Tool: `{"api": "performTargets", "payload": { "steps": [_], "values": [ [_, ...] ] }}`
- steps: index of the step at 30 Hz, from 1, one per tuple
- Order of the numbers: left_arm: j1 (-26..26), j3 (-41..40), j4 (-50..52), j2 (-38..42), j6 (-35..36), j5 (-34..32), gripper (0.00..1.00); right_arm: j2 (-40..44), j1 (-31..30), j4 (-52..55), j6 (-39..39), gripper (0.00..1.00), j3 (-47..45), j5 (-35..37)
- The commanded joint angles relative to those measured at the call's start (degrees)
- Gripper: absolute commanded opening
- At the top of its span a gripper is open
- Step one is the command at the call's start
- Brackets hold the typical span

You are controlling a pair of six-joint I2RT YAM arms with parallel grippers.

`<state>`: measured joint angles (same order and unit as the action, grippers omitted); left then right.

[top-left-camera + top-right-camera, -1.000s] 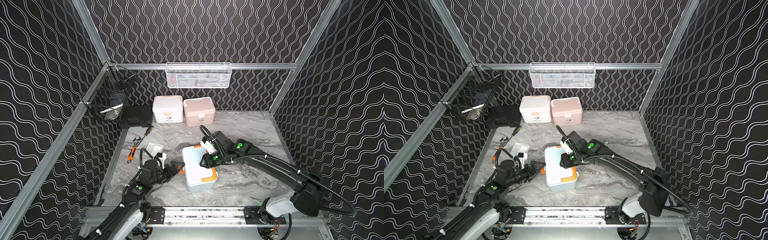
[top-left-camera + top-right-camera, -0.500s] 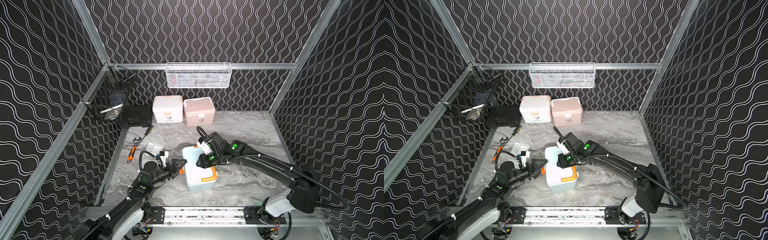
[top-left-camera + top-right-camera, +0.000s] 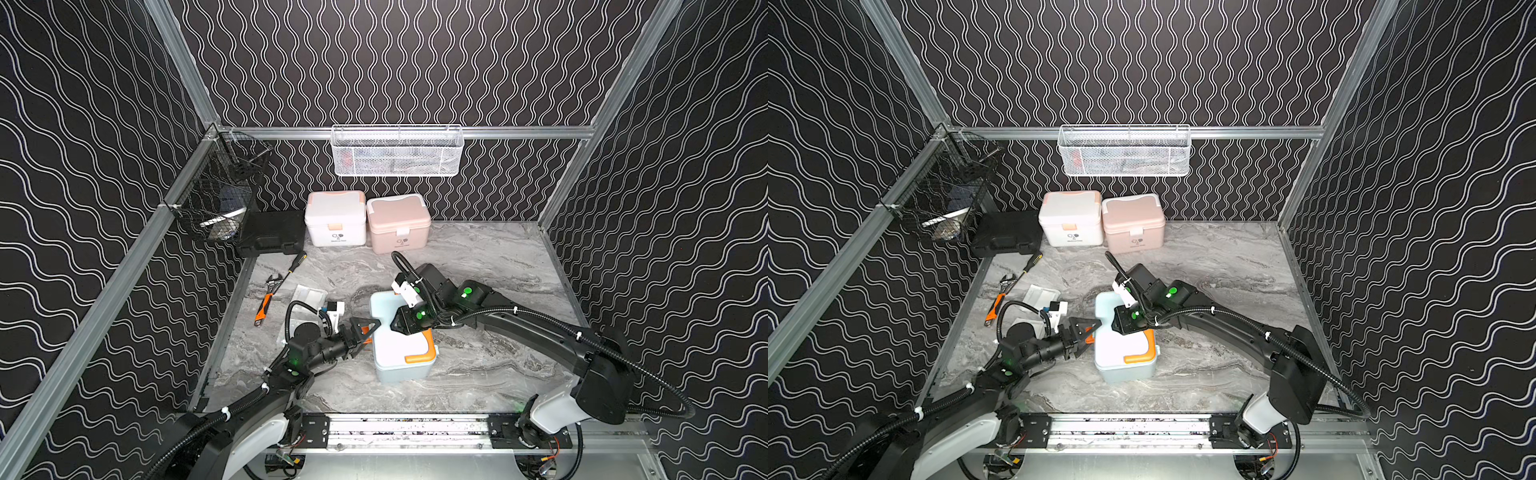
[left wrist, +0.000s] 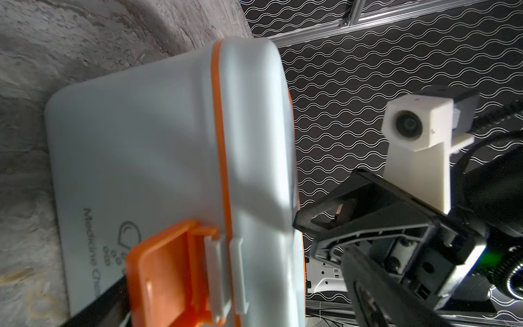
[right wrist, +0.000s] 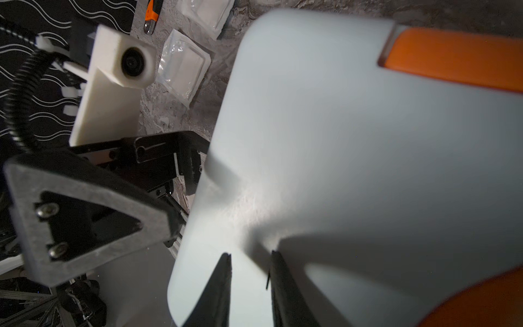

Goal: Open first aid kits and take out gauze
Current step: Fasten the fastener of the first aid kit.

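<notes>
The light blue first aid kit (image 3: 401, 351) with orange trim lies mid-table, lid down. My left gripper (image 3: 368, 332) is open at its left side, straddling the orange front latch (image 4: 167, 271). My right gripper (image 3: 395, 328) rests on the lid (image 5: 339, 158), its jaws a narrow gap apart with nothing between them. The white first aid kit (image 3: 336, 218) and the pink one (image 3: 398, 224) stand shut at the back wall. Two gauze packets (image 5: 184, 68) (image 5: 206, 11) lie on the table left of the blue kit; in a top view one gauze packet (image 3: 309, 296) shows beyond my left arm.
A black hard case (image 3: 272, 232) sits left of the white kit. A screwdriver (image 3: 297, 262) and an orange-handled wrench (image 3: 264, 305) lie along the left wall. A black wire basket (image 3: 220, 199) hangs on the left wall, a white mesh basket (image 3: 397, 151) on the back wall.
My left gripper has slid right, up to the blue kit's latch side. My right gripper has shifted left over the lid and its jaws have narrowed a little.
</notes>
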<state>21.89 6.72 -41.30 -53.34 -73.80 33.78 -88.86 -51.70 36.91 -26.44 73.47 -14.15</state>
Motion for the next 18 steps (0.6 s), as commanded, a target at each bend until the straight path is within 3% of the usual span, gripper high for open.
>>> {"api": "performTargets", "payload": {
  "steps": [1,9,18],
  "values": [
    [0.2,0.1,-4.1,1.5,-1.8,0.9,0.99,-0.7,-0.2,7.6,-0.2,0.27,-0.5,2.9],
    [0.0,1.5,6.1,9.0,0.1,0.0,0.99,-0.3,-0.2,7.3,-0.5,0.27,-1.6,3.1],
    [-0.4,-0.1,4.8,8.7,-0.9,-0.4,0.99,0.1,-0.2,7.2,-0.5,0.27,-1.8,3.4]
  ]
}}
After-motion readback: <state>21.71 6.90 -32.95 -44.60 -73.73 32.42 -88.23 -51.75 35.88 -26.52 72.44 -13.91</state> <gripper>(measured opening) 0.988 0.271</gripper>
